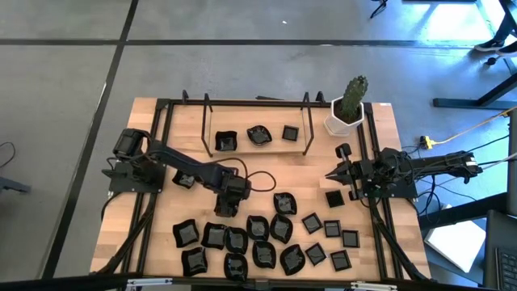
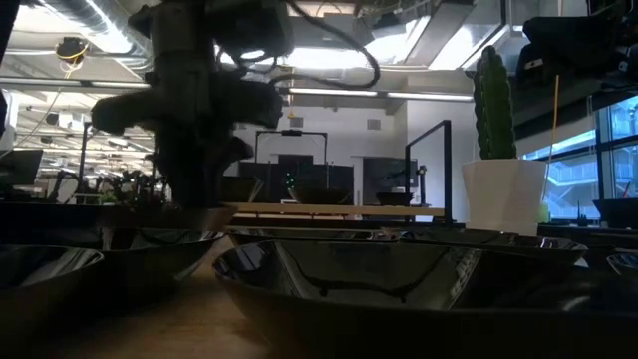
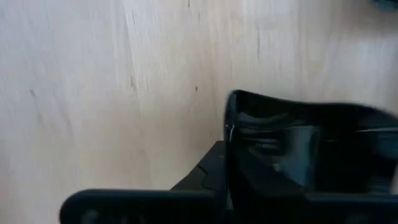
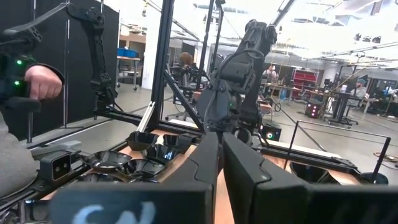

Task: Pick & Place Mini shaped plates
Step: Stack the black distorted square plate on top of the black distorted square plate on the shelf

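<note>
Pickup is the step I read here. My left gripper [image 1: 225, 208] is down at the far-left edge of the cluster of mini shaped plates [image 1: 266, 242], which covers the front half of the table [image 1: 161, 145]. In the left wrist view a glossy black dish [image 3: 298, 149] sits right against the dark fingers [image 3: 205, 180], with bare wood around it. The jaws are clenched, and the dish looks pinched by its rim, so I take it as grasped, though I can't see both contact faces. Next I need a straight lift clear of the neighbouring dishes, then a carry back toward the wire rack [image 1: 258, 133] at the far side, where three sorted dishes [image 1: 257, 135] already lie in a row. That is my guess at the drop zone.

Further right, the white pot with a cactus [image 1: 349, 109] stands at the far right corner. My right gripper [image 1: 333, 175] waits over the right side of the table, fingers pressed together on nothing, as the right wrist view confirms.

The overhead camera gives me the layout but hides the grip under the wrist; only the left wrist camera shows dish against finger. The low view shows dark silhouettes of rims and the left arm's column [image 2: 189, 120]. The right wrist view alone catches a person's hand [image 4: 40, 81] beyond the table.
</note>
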{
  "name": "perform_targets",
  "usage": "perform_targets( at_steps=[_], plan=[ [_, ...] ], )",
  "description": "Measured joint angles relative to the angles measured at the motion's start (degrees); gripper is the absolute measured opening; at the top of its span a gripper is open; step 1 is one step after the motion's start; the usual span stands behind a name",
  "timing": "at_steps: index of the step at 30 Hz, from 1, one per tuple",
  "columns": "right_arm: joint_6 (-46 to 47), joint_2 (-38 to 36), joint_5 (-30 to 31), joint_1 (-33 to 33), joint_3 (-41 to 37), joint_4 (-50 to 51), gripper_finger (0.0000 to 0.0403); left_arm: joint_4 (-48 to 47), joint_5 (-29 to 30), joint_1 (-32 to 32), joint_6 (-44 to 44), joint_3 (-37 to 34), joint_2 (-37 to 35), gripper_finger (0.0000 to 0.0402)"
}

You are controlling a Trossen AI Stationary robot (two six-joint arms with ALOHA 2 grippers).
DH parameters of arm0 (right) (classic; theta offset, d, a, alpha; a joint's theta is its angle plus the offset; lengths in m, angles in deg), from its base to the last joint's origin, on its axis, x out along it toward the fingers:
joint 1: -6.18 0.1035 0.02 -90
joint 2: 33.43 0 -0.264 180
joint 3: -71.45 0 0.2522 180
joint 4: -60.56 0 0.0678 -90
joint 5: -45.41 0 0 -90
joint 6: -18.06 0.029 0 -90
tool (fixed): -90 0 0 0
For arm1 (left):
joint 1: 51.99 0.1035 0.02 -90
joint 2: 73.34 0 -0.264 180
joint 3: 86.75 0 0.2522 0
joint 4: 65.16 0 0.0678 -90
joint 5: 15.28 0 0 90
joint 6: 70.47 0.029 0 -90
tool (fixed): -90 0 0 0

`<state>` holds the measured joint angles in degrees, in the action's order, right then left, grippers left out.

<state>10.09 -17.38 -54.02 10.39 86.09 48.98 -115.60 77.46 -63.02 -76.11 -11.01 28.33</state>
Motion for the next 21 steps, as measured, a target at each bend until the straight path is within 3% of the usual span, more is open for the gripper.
perform_targets(
  at_steps=[12,17,21],
  plan=[
    [0.21,-0.02,-0.04,0.00,0.00,0.07,0.0026,-26.09,13.58,2.93,9.46,24.25,-1.34,0.0003],
    [0.44,0.00,-0.15,0.00,0.02,0.44,0.0026,-27.81,14.68,10.45,10.77,27.61,-6.48,0.0003],
    [0.44,0.00,-0.15,0.00,0.02,0.51,0.0026,-28.69,11.47,18.98,13.12,27.66,-9.66,0.0003]
  ],
)
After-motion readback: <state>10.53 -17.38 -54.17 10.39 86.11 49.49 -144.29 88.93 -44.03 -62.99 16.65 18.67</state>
